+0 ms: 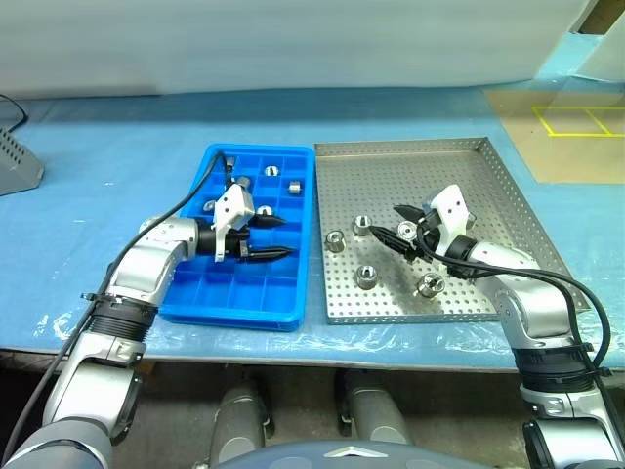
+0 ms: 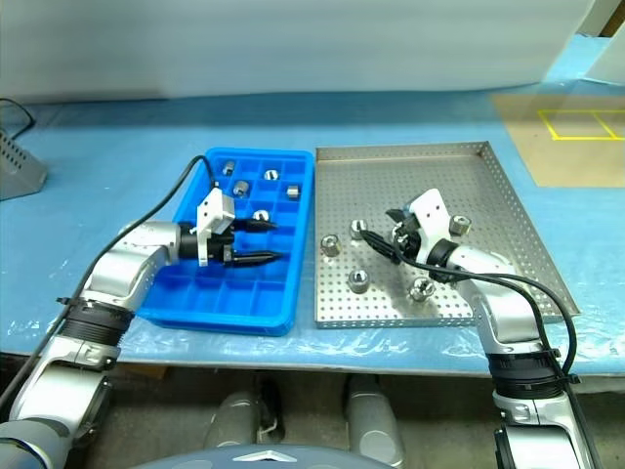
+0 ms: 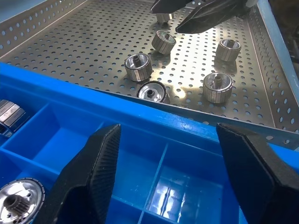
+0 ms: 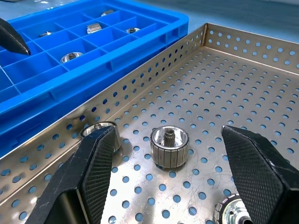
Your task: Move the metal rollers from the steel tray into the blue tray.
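Note:
The steel tray [image 1: 459, 176] holds several metal rollers, among them one [image 1: 335, 241] near its left rim and another [image 1: 367, 277] toward the front. My right gripper [image 1: 384, 220] hovers open and empty low over this tray. One roller [image 4: 169, 147] stands just ahead between its fingers [image 4: 93, 172], untouched. The blue tray [image 1: 244, 298] lies to the left of the steel tray, with several rollers in its far compartments, such as one [image 1: 271, 171]. Above the blue tray's middle, my left gripper [image 1: 285, 237] is open and empty, pointing toward the steel tray.
Both trays rest on a blue-covered table [image 1: 117, 147]. A grey object [image 1: 15, 161] sits at the far left edge. A brown board with yellow tape [image 1: 571, 132] lies at the far right. The left arm's black cable [image 1: 186, 205] runs over the blue tray's left rim.

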Motion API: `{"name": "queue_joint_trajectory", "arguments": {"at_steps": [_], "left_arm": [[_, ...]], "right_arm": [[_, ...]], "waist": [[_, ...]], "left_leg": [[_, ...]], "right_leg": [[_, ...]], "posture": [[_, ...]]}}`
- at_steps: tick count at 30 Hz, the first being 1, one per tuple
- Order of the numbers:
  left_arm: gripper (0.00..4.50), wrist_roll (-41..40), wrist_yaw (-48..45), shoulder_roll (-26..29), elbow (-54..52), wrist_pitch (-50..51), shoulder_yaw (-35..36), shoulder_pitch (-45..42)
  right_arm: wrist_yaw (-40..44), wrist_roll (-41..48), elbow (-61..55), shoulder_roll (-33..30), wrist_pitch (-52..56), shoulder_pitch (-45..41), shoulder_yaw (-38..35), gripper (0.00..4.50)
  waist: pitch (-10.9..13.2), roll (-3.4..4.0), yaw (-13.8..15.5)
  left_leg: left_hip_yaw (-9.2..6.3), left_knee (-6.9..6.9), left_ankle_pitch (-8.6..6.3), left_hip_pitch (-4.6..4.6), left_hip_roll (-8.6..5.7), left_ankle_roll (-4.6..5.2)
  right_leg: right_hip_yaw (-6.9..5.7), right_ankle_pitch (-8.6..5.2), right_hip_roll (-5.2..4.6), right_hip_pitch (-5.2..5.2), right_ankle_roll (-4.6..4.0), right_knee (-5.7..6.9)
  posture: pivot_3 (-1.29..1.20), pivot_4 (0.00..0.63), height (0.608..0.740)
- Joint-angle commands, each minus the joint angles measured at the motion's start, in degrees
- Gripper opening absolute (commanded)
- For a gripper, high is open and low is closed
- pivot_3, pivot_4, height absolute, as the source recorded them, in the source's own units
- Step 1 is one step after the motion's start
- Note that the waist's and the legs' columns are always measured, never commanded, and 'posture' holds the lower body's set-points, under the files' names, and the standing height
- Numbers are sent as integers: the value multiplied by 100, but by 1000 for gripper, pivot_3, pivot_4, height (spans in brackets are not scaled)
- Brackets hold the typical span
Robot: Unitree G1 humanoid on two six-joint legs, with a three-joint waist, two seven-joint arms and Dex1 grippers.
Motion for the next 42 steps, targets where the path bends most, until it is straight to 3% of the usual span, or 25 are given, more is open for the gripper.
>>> {"name": "queue_joint_trajectory", "arguments": {"at_steps": [1, 9, 14, 20, 23, 27, 33, 42], "left_arm": [[3476, 62, 18, -84, 166, -308, 47, -145], [3476, 63, 68, -636, 805, -357, 39, -1200], [3476, 2, -68, -1098, 1030, -175, -69, -2051], [3476, 950, -199, -1268, 1973, -471, -842, -3017], [3476, 1283, -835, -1257, 2421, -751, -1253, -3427], [3476, 1812, -1048, -1394, 3369, -1738, -1563, -3893], [3476, 1140, -2314, -1753, 3278, -2731, -1306, -3747], [3476, 1461, -2464, -1874, 3558, -3478, -1877, -3404]], "right_arm": [[148, 183, -366, -112, 56, -85, -58, 3687], [789, 752, -823, -725, 399, -23, -373, 3687], [587, 606, -740, -738, 303, 49, -323, 3687], [345, 558, -873, -691, 270, 289, -370, 3687], [208, 551, -918, -711, 245, 410, -516, 3687], [78, 524, -1006, -717, 221, 628, -640, 3687], [-268, 513, -1349, -590, 277, 979, -733, 3687], [-349, 854, -1997, -625, 388, 1727, -1326, 3687]], "waist": [[0, 0, 0], [0, -2, 72], [1, -4, 127], [1, -4, 121], [1, -4, 117], [2, -5, 118], [2, -5, 113], [1, -5, -55]], "left_leg": [[0, 0, 0, 1, 0, 0], [0, 4, 0, -2, -2, 2], [1, 8, -3, 1, -2, 7], [3, 5, 8, -3, -2, 26], [3, 6, 8, -5, -5, 26], [4, 6, 6, -10, -6, 29], [4, 5, 1, -19, -6, 38], [5, 14, -3, -18, -9, 43]], "right_leg": [[0, 0, 0, 1, 0, 0], [0, 0, -1, 4, 0, -1], [1, 0, -2, 5, 0, -1], [1, 0, 0, -1, 1, -2], [2, 0, 0, -3, 2, -4], [1, 0, 0, -4, 2, -9], [-1, 0, -1, -4, 2, -21], [-2, 0, -3, 0, 3, -21]], "posture": [[-383, 150, 740], [-396, 150, 740], [-422, 150, 740], [-456, 150, 740], [-482, 150, 740], [-511, 150, 740], [-565, 150, 740], [-637, 150, 740]]}}
